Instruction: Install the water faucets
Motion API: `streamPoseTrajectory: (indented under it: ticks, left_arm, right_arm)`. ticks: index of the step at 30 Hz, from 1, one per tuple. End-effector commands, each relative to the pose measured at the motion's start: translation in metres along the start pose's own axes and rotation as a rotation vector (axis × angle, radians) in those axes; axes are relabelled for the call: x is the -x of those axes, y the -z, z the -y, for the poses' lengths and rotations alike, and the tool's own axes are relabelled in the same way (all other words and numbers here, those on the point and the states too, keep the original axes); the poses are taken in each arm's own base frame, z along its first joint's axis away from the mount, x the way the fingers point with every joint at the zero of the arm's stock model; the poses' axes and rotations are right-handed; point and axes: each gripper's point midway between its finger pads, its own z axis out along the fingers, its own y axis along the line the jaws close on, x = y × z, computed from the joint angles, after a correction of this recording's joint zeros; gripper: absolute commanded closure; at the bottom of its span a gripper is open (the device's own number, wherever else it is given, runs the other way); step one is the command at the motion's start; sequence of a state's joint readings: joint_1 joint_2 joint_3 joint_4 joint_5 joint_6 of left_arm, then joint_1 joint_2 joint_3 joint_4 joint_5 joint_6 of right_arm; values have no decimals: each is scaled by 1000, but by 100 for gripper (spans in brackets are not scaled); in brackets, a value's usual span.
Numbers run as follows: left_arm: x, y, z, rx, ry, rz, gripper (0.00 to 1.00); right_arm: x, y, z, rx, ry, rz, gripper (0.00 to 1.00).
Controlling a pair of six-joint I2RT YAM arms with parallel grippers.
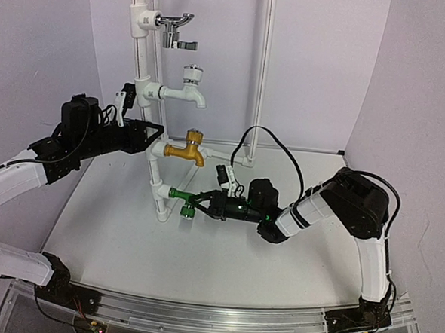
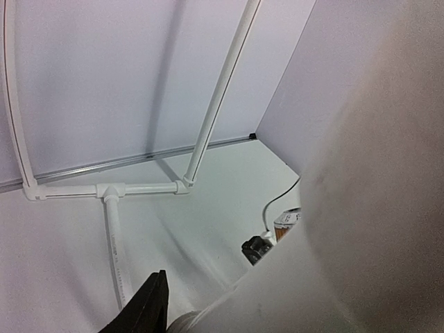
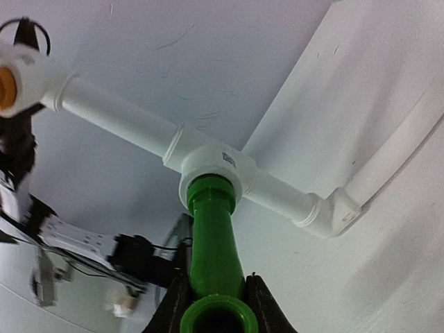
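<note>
The glossy bright-green tap [image 1: 178,195] sat low on the white plastic pipe frame [image 1: 141,56], its smooth cylindrical stem seated in a round tee socket [image 3: 211,166] just above the matt white bench [image 1: 127,244]. The right claw [image 1: 195,207] was clamped on the tap's ringed outer end, with black fingers [image 3: 173,305] flanking it. The left claw [image 1: 150,132] gripped the frame's upright pipe beside the brass-yellow tap [image 1: 187,151].

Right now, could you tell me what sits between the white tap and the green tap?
The brass-yellow tap, mounted on the pipe stand above the green tap; the top view shows it.
</note>
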State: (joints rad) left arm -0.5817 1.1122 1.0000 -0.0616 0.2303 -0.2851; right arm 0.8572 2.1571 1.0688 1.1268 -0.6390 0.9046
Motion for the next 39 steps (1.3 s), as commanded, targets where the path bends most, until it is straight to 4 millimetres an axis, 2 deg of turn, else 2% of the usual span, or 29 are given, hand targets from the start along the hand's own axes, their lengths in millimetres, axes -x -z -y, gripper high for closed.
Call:
streamPoseTrajectory:
  ticks: [1,4,6,9,12,15,19,20,24,26,31,39]
  left_arm:
    - [-29,5,28,-134,200,-131,100]
    - [-28,6,28,-130,200,-125,100]
    - [-28,6,28,-130,199,-124,100]
    - [-27,7,27,-129,198,-122,100]
    - [-28,6,28,-130,198,-125,100]
    - [-28,6,27,-128,196,-124,100]
    - [-27,6,27,-125,194,-122,100]
    - [-29,6,26,-123,195,-125,100]
    - [-30,3,26,-126,197,-132,100]
    - [-30,3,26,-125,196,-133,100]
    - [-28,4,26,-120,195,-127,100]
    - [-26,4,25,-117,184,-120,100]
  right_arm:
    - [43,1,-34,260,-494,115,77]
    - [47,14,-30,237,-477,171,48]
    - [49,26,-31,195,-352,208,37]
    - [48,45,-24,77,-145,258,24]
    - [40,60,-13,-64,77,248,18]
    - [35,70,-16,-166,395,187,13]
    - [25,77,-38,-214,930,71,11]
    - [21,76,-45,-208,1105,30,11]
    - [-9,59,-52,-176,1618,-163,10]
    - [-13,52,-48,-177,1795,-196,9]
    - [-6,32,-49,-194,2036,-154,9]
    - [1,4,-24,-269,2213,-194,12]
